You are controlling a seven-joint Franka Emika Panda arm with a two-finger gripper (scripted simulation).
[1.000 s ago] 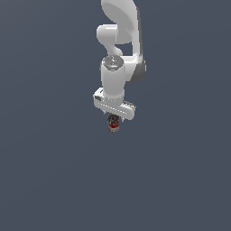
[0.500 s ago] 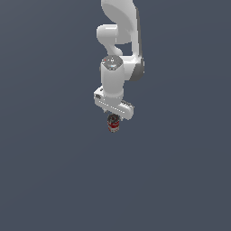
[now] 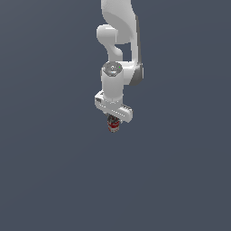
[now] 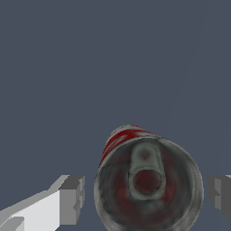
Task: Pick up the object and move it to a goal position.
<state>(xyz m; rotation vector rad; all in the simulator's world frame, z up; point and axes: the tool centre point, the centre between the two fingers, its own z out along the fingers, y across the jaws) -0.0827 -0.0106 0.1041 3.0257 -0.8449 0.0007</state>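
The object is a small upright can (image 3: 113,125) with a red-and-white label and a dark top. In the exterior view it stands directly under my white gripper (image 3: 113,122), with only its lower part showing below the hand. In the wrist view I look straight down on the can's grey top with its pull tab (image 4: 146,180). The gripper (image 4: 146,196) straddles the can. One grey fingertip (image 4: 72,198) is on one side and the other (image 4: 221,194) on the opposite side. A narrow gap shows between each finger and the can, so the gripper is open around it.
The white arm (image 3: 118,40) rises straight up from the hand. Everything around is a uniform dark grey-blue surface (image 3: 54,171) with no other objects, edges or goal marker in view.
The hand has come down very slightly over the can. The can has not moved.
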